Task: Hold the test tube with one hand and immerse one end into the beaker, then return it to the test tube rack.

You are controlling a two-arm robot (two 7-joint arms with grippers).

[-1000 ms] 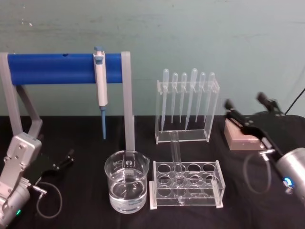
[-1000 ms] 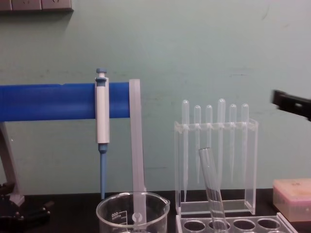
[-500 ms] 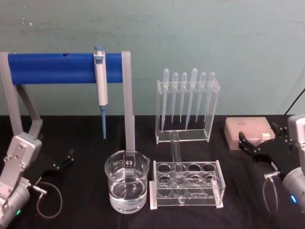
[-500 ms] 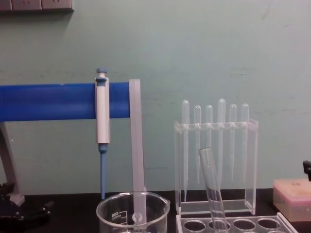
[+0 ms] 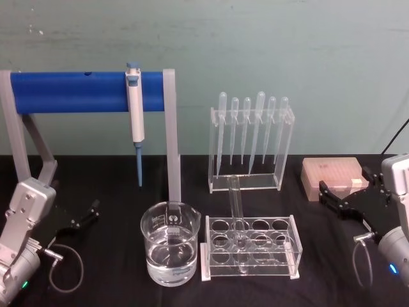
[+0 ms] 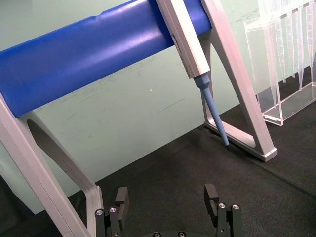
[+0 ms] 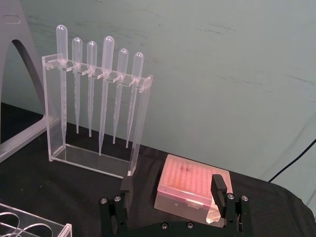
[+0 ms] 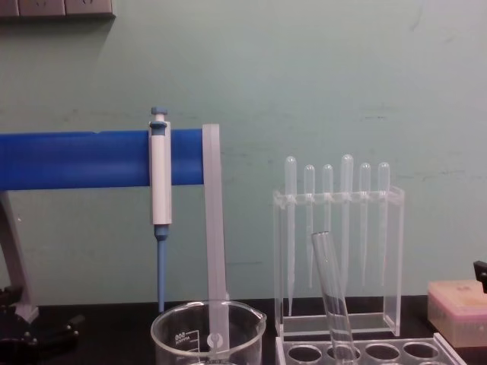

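Note:
The test tube (image 5: 235, 208) stands tilted in a clear acrylic rack (image 5: 250, 263) at the table's middle; its upper part is seen from the side as the test tube (image 8: 330, 293). Left of the rack sits the beaker (image 5: 169, 251), partly filled with clear liquid, its rim low as the beaker (image 8: 207, 328). My right gripper (image 5: 348, 183) rests low at the right, open and holding nothing, well away from the tube. Its own camera shows the right gripper (image 7: 172, 182) with spread fingers (image 7: 217, 183). My left gripper (image 5: 89, 212) lies parked at the left, and the left gripper (image 6: 167, 195) is open.
A grey stand with a blue bar (image 5: 83, 91) carries a white-and-blue pipettor (image 5: 135, 115) behind the beaker. A clear holder with several plastic pipettes (image 5: 251, 137) stands behind the rack. A pink tip box (image 5: 332, 174) sits just beyond the right gripper.
The right gripper has come down from a raised position and drawn back to the right, settling near the pink box. The test tube stays in its rack. The left arm is still.

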